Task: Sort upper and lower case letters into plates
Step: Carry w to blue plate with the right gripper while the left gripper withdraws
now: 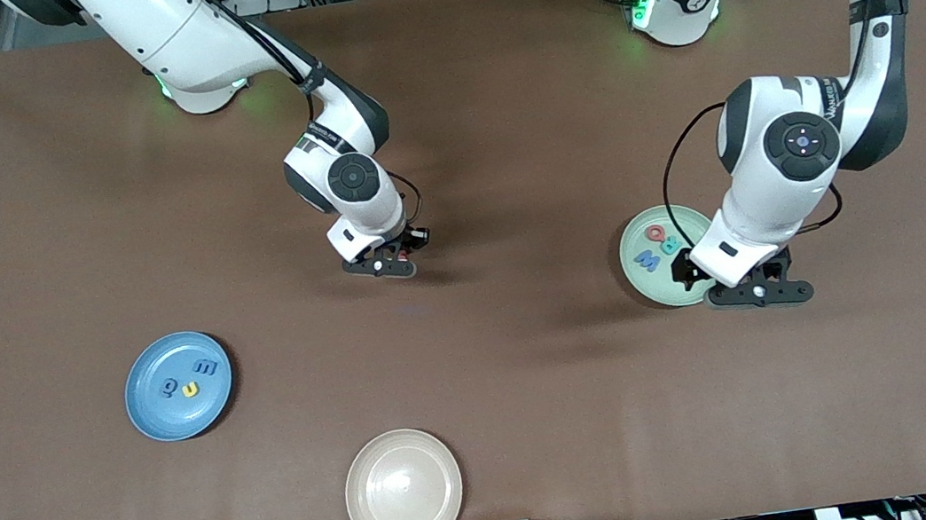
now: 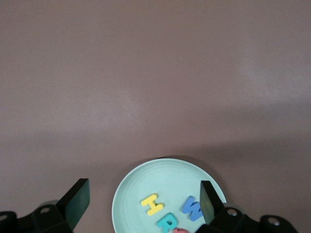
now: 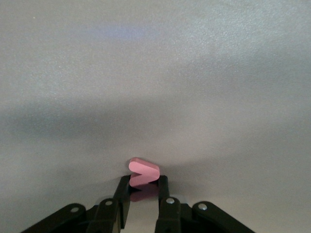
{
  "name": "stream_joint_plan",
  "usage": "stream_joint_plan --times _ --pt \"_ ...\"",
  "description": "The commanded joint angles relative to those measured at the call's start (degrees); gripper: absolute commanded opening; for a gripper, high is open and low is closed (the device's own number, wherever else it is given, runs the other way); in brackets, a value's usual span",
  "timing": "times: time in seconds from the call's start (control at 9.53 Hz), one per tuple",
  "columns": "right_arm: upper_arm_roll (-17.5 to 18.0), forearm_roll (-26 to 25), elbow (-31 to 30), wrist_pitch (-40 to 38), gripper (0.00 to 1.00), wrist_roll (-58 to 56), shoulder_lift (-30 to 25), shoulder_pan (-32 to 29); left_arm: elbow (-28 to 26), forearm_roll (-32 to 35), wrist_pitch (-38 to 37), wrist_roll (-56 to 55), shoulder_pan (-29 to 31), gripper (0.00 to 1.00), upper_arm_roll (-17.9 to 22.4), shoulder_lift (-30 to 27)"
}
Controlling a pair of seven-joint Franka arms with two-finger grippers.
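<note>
My right gripper [image 3: 144,190] pinched a pink letter [image 3: 144,172] by its lower legs, low over mid-table. It looked a light, stiff foam piece. My left gripper [image 2: 141,204] waited open over the mint plate [image 2: 160,177].

A high camera faces both robots across the tabletop [image 1: 497,112], taking in every edge. The left wrist camera looks down from well above the mint green plate [image 2: 146,187], which the front view shares [image 1: 639,272]. The right wrist camera sits low, close to bare tabletop.
</note>
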Motion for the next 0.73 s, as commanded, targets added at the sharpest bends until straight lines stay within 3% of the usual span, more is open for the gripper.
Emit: stream_joint_plan --times 0.0,0.21,0.63 --pt "-0.46 0.32 -0.71 -0.94 0.00 0.08 -2.66 -0.19 2.03 -1.23 -1.38 -2.46 0.10 1.00 -0.18 1.45" --pt "-1.59 0.24 1.12 -2.51 0.00 -3.32 -5.74 -2.20 3.51 -1.40 -1.90 -2.65 0.36 1.00 -0.18 1.63" --pt "-5.90 0.24 9.82 -12.70 0.00 -23.50 -6.80 -12.46 7.82 -1.31 -6.20 -2.38 0.98 1.00 -0.09 0.75"
